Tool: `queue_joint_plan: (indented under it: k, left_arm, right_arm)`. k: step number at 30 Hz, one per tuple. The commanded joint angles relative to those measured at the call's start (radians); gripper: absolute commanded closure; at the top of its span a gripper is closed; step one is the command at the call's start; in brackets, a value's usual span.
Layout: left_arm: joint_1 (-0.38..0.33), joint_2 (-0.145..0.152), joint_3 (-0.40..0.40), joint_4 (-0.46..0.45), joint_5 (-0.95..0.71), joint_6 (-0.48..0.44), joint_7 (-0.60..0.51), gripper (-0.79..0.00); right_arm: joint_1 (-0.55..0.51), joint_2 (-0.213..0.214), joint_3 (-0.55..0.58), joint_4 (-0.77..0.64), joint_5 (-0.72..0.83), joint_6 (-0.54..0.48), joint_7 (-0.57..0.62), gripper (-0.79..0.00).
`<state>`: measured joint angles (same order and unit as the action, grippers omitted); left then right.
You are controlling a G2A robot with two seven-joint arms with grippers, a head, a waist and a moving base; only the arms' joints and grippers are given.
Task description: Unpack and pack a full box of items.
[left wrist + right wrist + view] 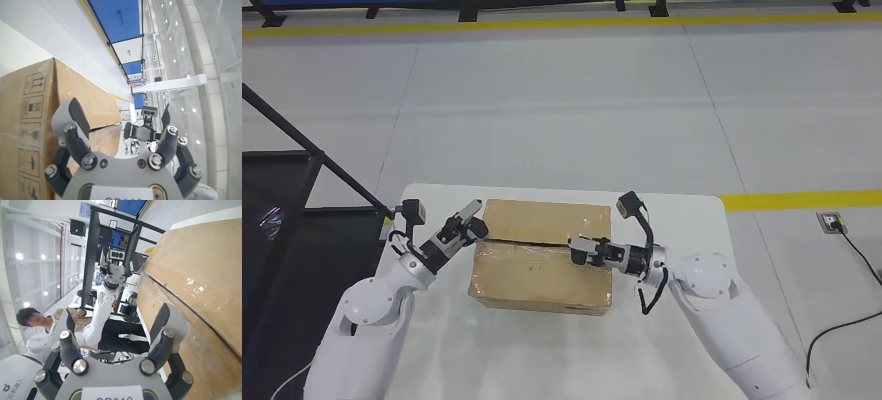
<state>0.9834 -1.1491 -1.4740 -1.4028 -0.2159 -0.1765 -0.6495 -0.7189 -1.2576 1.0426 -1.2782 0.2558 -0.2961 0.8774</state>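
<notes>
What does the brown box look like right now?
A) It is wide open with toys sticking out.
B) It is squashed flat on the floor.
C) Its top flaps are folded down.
C: the cardboard box stands on the white table with both top flaps folded down, meeting along a seam across its top.

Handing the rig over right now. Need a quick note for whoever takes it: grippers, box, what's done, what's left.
Left gripper: open, holding nothing, at one end of the box, level with the top seam.
Right gripper: open, holding nothing, over the box top near the seam, toward the other end.
Box: sits on the white table with both top flaps down. Contents are hidden.
Done: nothing by the look of it; the box is not opened and no items are out.
Left: lift the flaps, unpack the items, then pack them back.
</notes>
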Motion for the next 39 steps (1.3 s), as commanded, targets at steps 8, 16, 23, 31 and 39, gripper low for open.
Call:
queue_joint_plan:
  k: [8,16,23,31,39]
  left_arm:
    - [-0.033,0.0,0.021,0.058,0.003,-0.005,-0.015,-0.785]
    - [-0.046,0.001,0.032,0.078,0.008,-0.007,-0.021,-0.785]
    - [-0.04,0.005,0.02,0.08,-0.002,-0.017,-0.022,-0.785]
    - [0.058,0.018,-0.036,-0.031,-0.082,-0.056,-0.095,-0.785]
    - [0.096,0.021,-0.016,-0.043,-0.01,-0.045,-0.065,-0.785]
  right_arm:
    - [0.036,-0.014,-0.046,0.023,-0.054,0.037,-0.03,-0.785]
    - [0.05,-0.024,-0.078,0.034,-0.163,0.091,-0.13,-0.785]
    - [0.056,-0.03,-0.085,0.044,-0.182,0.138,-0.142,-0.785]
    - [0.054,-0.03,-0.073,0.048,-0.18,0.146,-0.122,-0.785]
    - [0.054,-0.035,-0.065,0.052,-0.14,0.141,-0.12,-0.785]
